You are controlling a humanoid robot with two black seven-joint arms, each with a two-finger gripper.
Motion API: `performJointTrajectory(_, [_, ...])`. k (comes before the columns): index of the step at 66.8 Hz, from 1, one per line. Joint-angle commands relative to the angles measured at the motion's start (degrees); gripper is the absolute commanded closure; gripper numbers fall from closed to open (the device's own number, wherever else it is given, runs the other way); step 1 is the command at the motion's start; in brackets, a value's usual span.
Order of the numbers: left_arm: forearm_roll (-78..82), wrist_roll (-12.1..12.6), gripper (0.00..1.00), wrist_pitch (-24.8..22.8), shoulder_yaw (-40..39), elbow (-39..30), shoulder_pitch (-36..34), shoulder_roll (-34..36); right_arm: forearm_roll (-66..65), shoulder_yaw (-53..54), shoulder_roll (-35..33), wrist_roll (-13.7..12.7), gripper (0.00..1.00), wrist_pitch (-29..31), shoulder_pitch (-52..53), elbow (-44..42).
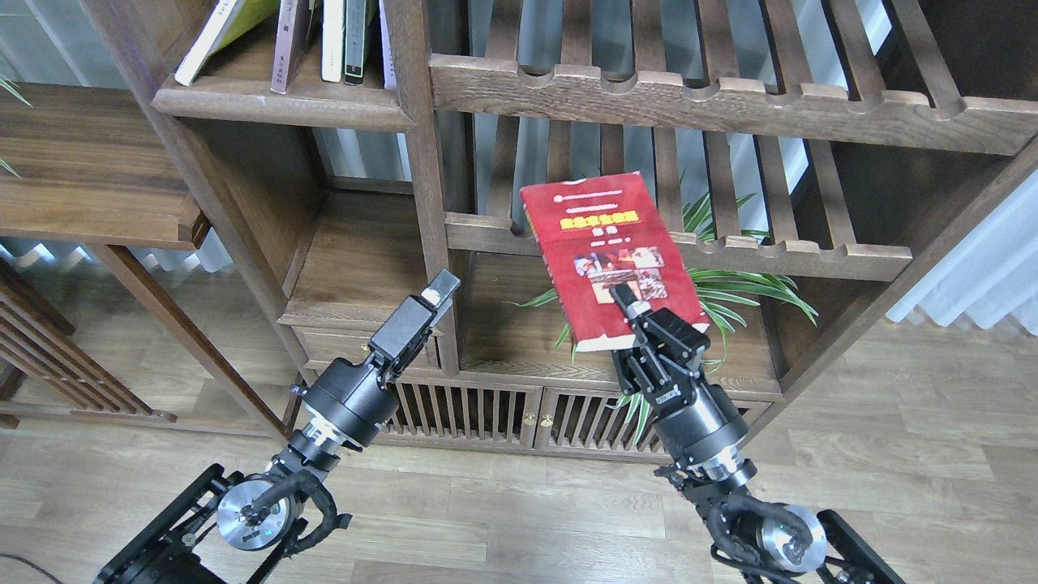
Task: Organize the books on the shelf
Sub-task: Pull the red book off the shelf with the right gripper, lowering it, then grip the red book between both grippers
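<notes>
On the shelf (284, 101) at upper left stand five books: a yellow-green paperback (217, 36) leaning hard to the right, a dark maroon paperback (290, 45) tilted beside it, then a thin white volume (332, 40), a dark-green volume (357, 40) and a sliver of a pale one (387, 45) against the bookcase post. Below, the left gripper (442, 290) holds nothing; whether its fingers touch I cannot tell. To the right, one red paperback with a photo cover (612, 251) is up in the air in front of two slatted racks (689, 97), cover facing the camera, tilted left. The right gripper (628, 304) pinches its lower edge, one finger (624, 298) lying on the cover. A green potted plant (746, 284) sits behind the book, partly hidden by it
</notes>
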Motion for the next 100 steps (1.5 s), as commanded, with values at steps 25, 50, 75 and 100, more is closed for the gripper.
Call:
performJointTrajectory(25, [-8.7,2.9,0.27,0.0,7.2,-0.1,0.3,6.1,-3.3,-4.7,0.5,-0.7,0.92,0.0,-0.6,-1.7])
performJointTrajectory(50, [-14.1,4.9,0.32,0.0,12.8,-0.3,-0.1,12.5,-4.0,-8.3,0.5,-3.4,0.92,0.0,-0.8,-1.7])
performJointTrajectory(75, [-14.2,4.9,0.32,0.0,13.7,-0.3,-0.2,12.2,-7.7,-9.4,2.4,-3.6,0.92,0.0,-1.5,-3.1])
performJointTrajectory(100, [-14.2,4.9,0.67,0.0,18.0,0.4,0.1,12.7,-8.7,-9.8,4.1,-3.7,0.89,0.0,-2.3,-4.3])
